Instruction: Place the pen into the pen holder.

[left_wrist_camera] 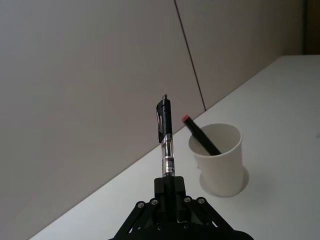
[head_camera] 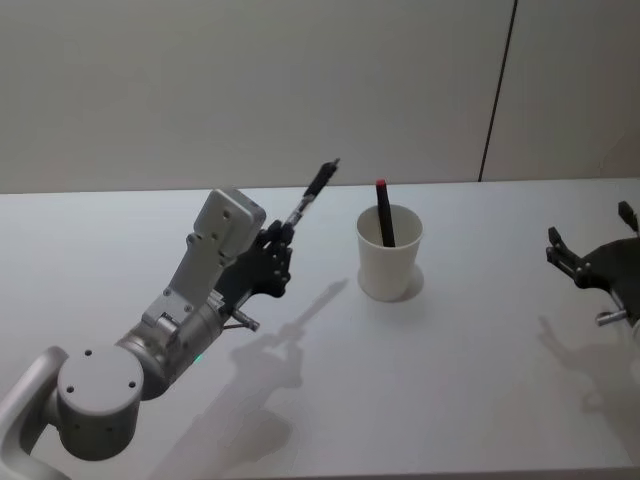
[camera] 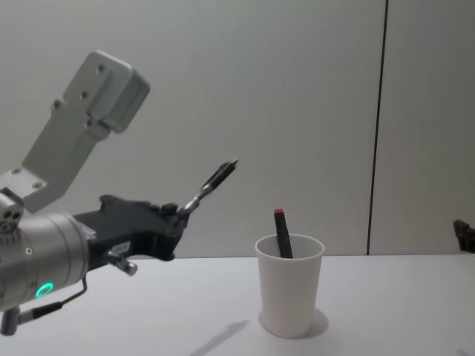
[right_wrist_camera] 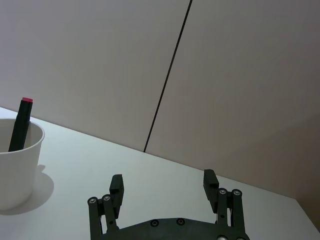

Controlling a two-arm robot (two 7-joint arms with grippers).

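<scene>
Pen [head_camera: 310,195] off the table, clamped at its lower end between the fingers of the left gripper [head_camera: 280,240], shut tight on the barrel. Clip end free, slanting up and away from the robot, leaning right toward the cup [head_camera: 390,265]. In the chest view, pen [camera: 211,182] left of the cup [camera: 289,297] and apart from it, free end higher than the rim. Not over the mouth. In the left wrist view, pen [left_wrist_camera: 165,140] straight out from the gripper [left_wrist_camera: 169,182], black clip and clicker at the far end, clear printed section nearer the fingers, cup [left_wrist_camera: 222,160] beyond and to one side.

Cup upright on the white table [head_camera: 450,400]: white, tapered toward the base, rolled rim. Inside it a black stick [head_camera: 384,215] with a red tip, leaning on the wall, top above the rim. Same stick [camera: 282,233] tilted slightly left in the chest view.

Left gripper [camera: 178,211] up above the table, left of the cup, on a grey arm from the lower left.

Right gripper [head_camera: 589,222] well right of the cup, near the table's right edge, fingers spread wide with nothing between them. In the right wrist view, gripper [right_wrist_camera: 163,176] with both fingers far apart, cup [right_wrist_camera: 17,170] and stick [right_wrist_camera: 20,125] well off past one finger.

Plain grey wall [head_camera: 250,90] behind, with a dark vertical seam [head_camera: 497,90].
</scene>
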